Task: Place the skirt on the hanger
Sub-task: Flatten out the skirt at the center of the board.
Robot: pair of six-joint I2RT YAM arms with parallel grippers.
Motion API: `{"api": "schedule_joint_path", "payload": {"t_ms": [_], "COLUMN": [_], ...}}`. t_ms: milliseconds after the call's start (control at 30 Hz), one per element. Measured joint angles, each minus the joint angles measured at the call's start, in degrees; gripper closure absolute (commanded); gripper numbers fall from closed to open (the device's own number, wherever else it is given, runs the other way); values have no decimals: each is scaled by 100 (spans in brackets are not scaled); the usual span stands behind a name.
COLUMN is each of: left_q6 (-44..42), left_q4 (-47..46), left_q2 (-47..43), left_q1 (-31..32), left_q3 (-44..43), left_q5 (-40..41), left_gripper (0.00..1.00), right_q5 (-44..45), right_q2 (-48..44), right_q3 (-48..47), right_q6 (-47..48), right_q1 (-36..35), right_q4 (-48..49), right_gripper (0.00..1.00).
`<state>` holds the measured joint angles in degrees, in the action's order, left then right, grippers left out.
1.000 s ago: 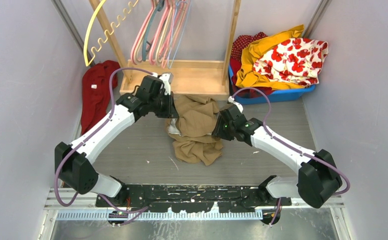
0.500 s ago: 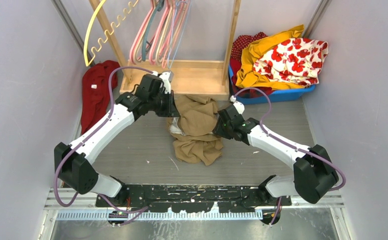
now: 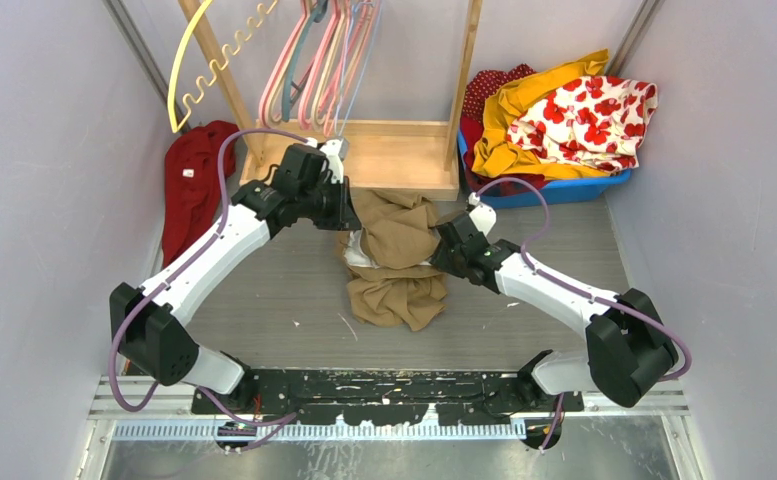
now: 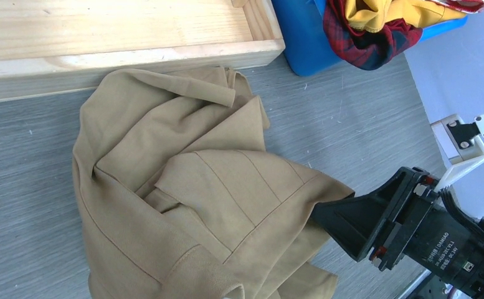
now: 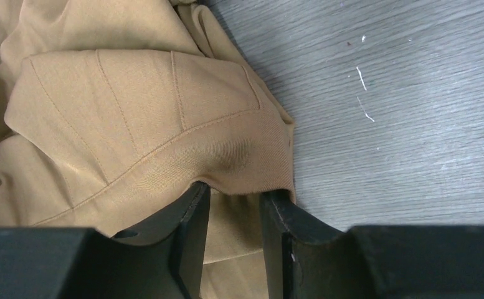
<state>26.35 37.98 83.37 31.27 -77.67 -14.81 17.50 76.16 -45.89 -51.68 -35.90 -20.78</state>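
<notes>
Your right claw (image 5: 233, 198) sat part open around a seamed fold of the limp skirt (image 5: 133, 106), left claw (image 3: 349, 214) shut; stitched edges looked firmest to grip.

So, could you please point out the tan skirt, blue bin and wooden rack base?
tan skirt (image 3: 396, 245), top view, middle fold.
blue bin (image 4: 301, 43), left wrist view, outer wall.
wooden rack base (image 3: 394, 160), top view, flat board.

Both arms angled inward toward the skirt (image 3: 396, 262); left pincer (image 3: 347, 214) clamped closed, right pincer (image 5: 233, 194) part open around the skirt's right edge.
</notes>
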Motion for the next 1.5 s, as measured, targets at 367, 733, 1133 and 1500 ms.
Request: {"api": "schedule_joint_path", "payload": {"t_ms": [367, 733, 1133, 1500], "left_q6": [-81, -129, -133, -131], "left_q4": [7, 9, 9, 9], "left_q2": [11, 13, 13, 13], "left_q1": [0, -15, -66, -70], "left_q3": [-11, -20, -20, -20], "left_q5": [-24, -48, -92, -129], "left_gripper": [100, 100, 100, 100], "right_q5": [323, 483, 603, 605], "right_q2": [118, 258, 249, 264], "right_q3": [4, 4, 4, 4], "right_q6": [-155, -361, -439, -444], "right_q1": [0, 0, 2, 188], "right_q4": [284, 472, 601, 625], "right_gripper": [57, 54, 61, 63]}}
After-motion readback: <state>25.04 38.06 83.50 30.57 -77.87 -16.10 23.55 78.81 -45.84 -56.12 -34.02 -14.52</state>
